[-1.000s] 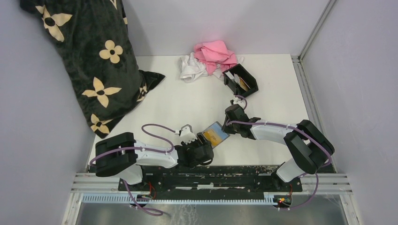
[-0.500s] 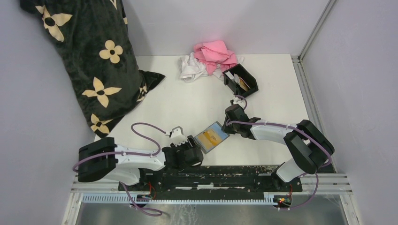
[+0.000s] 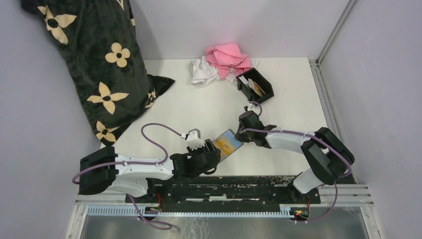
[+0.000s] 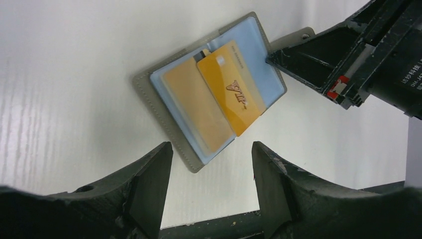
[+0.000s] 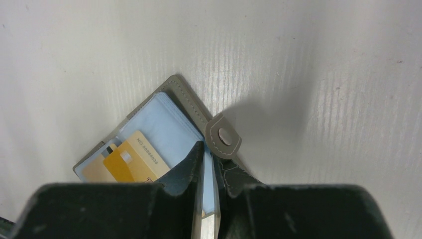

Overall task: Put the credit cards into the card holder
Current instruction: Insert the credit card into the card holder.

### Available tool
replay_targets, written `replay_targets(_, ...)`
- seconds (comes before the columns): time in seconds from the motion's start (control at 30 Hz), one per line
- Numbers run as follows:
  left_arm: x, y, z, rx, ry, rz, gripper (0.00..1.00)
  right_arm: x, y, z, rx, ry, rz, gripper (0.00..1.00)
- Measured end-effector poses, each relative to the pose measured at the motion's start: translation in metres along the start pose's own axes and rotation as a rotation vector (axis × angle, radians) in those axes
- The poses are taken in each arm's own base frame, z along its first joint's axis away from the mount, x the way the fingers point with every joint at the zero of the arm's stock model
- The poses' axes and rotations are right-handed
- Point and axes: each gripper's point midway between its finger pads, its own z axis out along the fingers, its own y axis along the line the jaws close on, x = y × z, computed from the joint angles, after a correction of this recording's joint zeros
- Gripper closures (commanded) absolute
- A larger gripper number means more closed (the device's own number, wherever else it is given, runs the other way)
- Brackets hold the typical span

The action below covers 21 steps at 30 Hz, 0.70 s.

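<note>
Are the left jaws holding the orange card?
No, the left gripper has its jaws open, apart from the orange card in the wallet.

One wallet (image 4: 259, 59), one card holder (image 3: 266, 84), two cloths (image 3: 226, 56), one blanket (image 3: 94, 55) — perhaps three cards (image 4: 230, 87).

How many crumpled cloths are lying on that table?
2: a pink cloth bunched at the far edge of the table, and a white cloth touching its left side. Another could be hidden underneath them.

Bright, even light fills every view, the right gripper (image 5: 209, 164) casting a soft grey shadow on the faintly streaked white table (image 5: 323, 40).
</note>
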Motion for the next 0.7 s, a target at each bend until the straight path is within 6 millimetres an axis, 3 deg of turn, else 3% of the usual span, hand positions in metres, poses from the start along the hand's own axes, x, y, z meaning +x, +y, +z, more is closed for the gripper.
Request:
replay_targets(0.33,0.007,-0.015,0.018,0.012,0.018,0.018,0.33,0.000,0.000,0.000,-0.001,-0.001,-0.001,0.84)
replay_targets(0.7,0.015,-0.016,0.042,0.006,0.058,-0.023,0.33,0.000,0.000,0.000,-0.002,0.000,0.000,0.84)
